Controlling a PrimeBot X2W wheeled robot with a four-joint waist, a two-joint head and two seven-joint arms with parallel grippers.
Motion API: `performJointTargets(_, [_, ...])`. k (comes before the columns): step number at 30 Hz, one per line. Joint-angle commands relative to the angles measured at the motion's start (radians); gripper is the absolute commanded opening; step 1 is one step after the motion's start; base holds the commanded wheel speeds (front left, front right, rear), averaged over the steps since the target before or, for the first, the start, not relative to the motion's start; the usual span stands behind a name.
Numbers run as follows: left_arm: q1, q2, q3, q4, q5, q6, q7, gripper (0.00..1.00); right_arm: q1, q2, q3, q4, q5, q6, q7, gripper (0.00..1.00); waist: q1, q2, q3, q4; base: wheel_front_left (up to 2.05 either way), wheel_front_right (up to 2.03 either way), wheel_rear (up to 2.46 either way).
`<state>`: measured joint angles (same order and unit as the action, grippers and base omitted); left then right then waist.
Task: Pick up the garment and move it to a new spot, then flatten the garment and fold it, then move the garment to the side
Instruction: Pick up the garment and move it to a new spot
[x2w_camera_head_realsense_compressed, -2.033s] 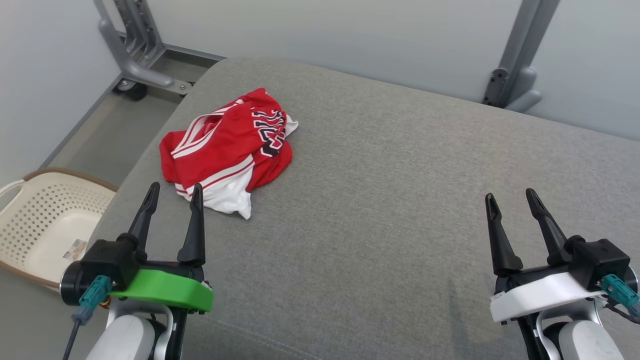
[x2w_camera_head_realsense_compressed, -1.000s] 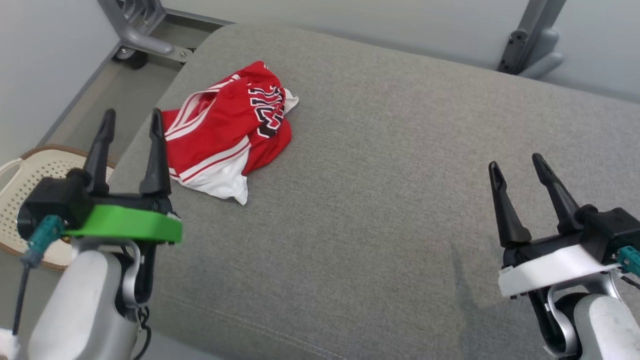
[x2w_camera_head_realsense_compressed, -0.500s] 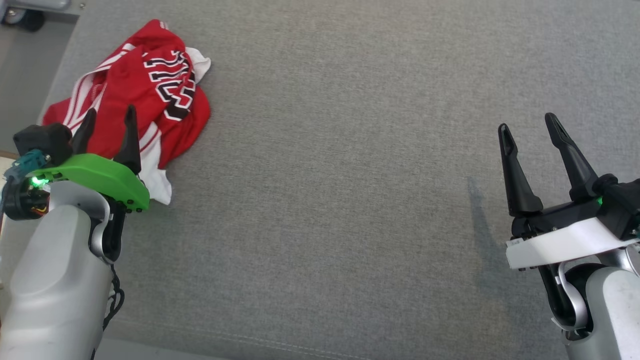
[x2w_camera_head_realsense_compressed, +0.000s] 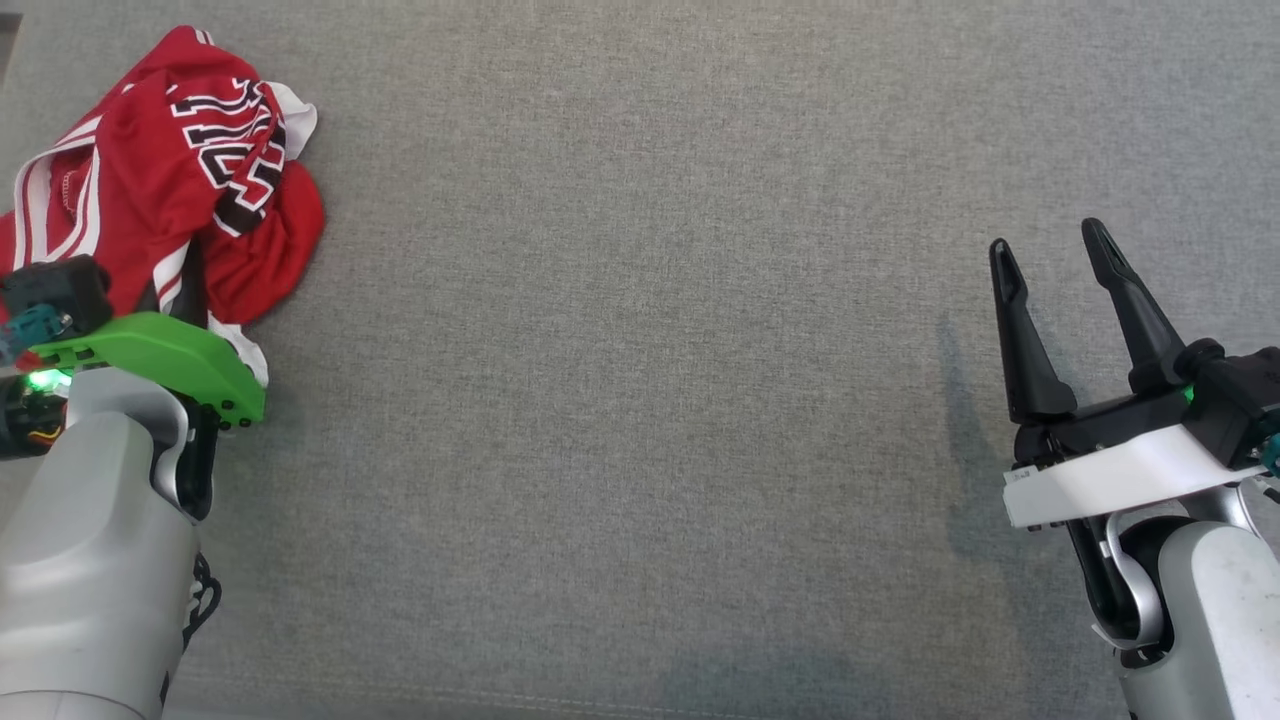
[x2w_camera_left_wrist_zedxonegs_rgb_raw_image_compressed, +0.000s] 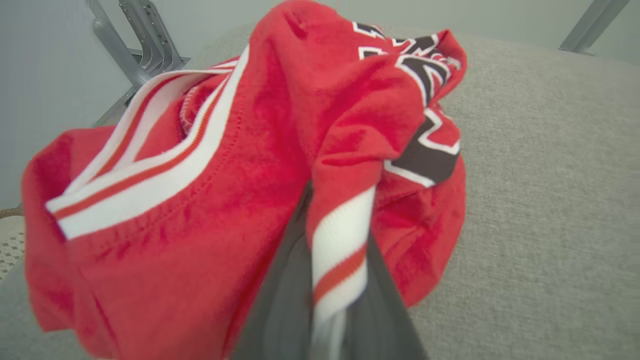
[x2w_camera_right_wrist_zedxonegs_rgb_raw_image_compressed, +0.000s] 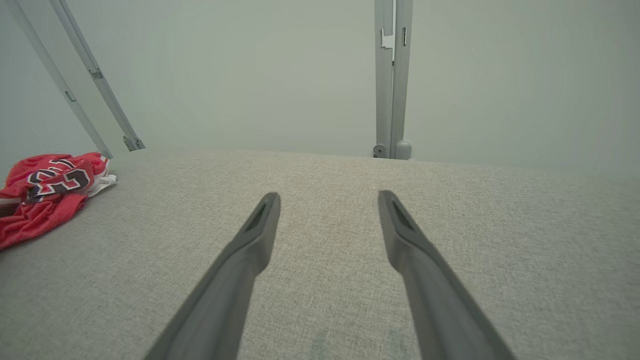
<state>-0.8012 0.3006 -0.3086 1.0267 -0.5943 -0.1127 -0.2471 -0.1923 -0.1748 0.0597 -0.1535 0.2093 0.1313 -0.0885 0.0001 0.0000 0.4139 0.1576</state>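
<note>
A red basketball jersey (x2w_camera_head_realsense_compressed: 140, 160) with white trim and black lettering lies crumpled at the far left of a grey fabric cushion (x2w_camera_head_realsense_compressed: 650, 380). The left tool (x2w_camera_head_realsense_compressed: 180, 285), on a green mount, is buried in the near edge of the jersey. In the left wrist view its two dark fingers are pressed together on a white-and-red striped band of the cloth. The right tool (x2w_camera_head_realsense_compressed: 1047, 245), on a white mount, hovers well apart at the right over bare cushion, its fingers spread and holding nothing.
</note>
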Motion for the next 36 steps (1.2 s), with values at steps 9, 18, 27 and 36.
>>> performJointTargets(9, [0.117,0.037,0.102,-0.306,0.098,0.099,-0.017,0.0,0.051,0.027,-0.015,0.05,-0.011,-0.001,-0.037,1.0,-0.0001,0.0,-0.159,-0.001,0.0,0.0,0.0])
performJointTargets(18, [0.437,0.016,0.143,-0.772,0.169,0.192,-0.017,0.0,0.107,0.064,-0.032,0.073,-0.02,-0.001,-0.061,1.0,-0.0001,0.0,-0.269,-0.053,0.0,0.0,0.0])
performJointTargets(27, [0.699,0.03,0.106,-1.119,0.206,0.287,0.076,0.0,0.143,0.087,-0.055,0.079,-0.036,-0.001,-0.074,1.0,-0.0001,0.0,-0.306,-0.144,0.0,0.0,0.0])
performJointTargets(36, [0.686,-0.005,0.02,-1.19,0.225,0.283,0.141,0.0,0.13,0.097,-0.041,0.085,-0.021,-0.001,-0.078,1.0,-0.0001,0.0,-0.281,-0.282,0.0,0.0,0.0])
